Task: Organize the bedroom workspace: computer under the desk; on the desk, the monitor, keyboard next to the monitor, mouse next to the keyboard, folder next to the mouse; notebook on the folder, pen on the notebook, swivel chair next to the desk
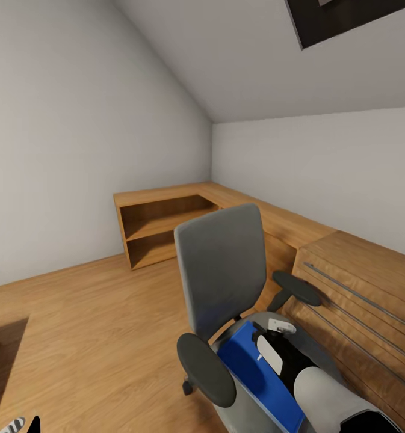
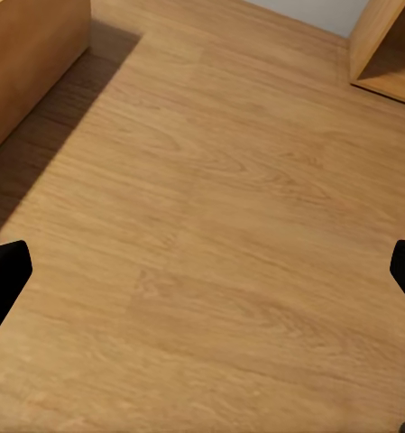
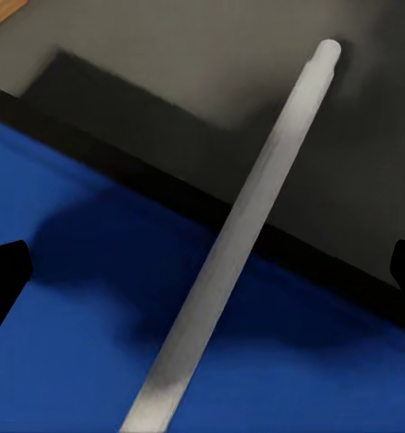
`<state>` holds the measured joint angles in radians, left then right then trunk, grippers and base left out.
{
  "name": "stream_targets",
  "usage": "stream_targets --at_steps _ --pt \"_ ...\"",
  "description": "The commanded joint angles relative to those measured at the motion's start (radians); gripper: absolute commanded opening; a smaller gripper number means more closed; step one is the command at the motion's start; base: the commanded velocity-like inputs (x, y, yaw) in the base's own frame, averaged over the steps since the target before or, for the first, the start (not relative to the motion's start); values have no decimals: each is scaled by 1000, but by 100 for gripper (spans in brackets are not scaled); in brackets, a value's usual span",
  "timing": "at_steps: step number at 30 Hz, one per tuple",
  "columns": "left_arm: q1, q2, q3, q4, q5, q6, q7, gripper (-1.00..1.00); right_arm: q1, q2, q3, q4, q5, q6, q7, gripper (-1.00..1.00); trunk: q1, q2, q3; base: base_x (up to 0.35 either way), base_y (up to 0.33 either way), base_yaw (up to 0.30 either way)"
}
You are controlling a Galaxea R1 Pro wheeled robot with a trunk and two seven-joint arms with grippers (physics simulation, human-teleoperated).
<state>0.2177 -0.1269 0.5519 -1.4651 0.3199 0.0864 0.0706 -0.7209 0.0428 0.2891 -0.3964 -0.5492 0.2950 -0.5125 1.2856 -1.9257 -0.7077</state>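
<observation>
The flat bright blue folder point(image 1: 259, 376) is being approached on the grey padded swivel chair point(image 1: 223, 282), a pale rod-like pen point(image 3: 238, 244) lying across it. The right gripper point(image 3: 202, 271) is being held wide; the pen could be rolled off (its surface is smooth).

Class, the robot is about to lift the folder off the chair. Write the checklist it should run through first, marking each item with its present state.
1. Folder lies on the swivel chair seat: ok.
2. Right gripper is above the folder: ok.
3. Right fingers are spread wide: ok.
4. Folder's top is free: not ok. A pale grey rod lies across it, and a dark flat thing overlaps it.
5. Left gripper is empty: ok, open above the wooden floor.
6. Folder edge is reachable for a pinch: cannot tell.
</observation>
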Motion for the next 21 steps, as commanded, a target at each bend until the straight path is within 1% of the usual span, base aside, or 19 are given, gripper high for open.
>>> stream_targets --at_steps 1,15,16,21 --pt "0 0 0 -2 10 6 3 100 0 -1 7 5 -14 6 -6 100 0 0 -1 0 0 0" --pt "0 0 0 9 9 6 3 100 0 0 8 4 -13 5 -8 100 0 0 -1 0 0 0" --pt "0 0 0 9 9 6 3 100 0 1 9 4 -13 5 -9 -100 0 0 -1 0 0 0" --pt "0 0 0 10 9 6 3 100 0 2 11 4 -9 6 -13 -100 0 0 -1 0 0 0"
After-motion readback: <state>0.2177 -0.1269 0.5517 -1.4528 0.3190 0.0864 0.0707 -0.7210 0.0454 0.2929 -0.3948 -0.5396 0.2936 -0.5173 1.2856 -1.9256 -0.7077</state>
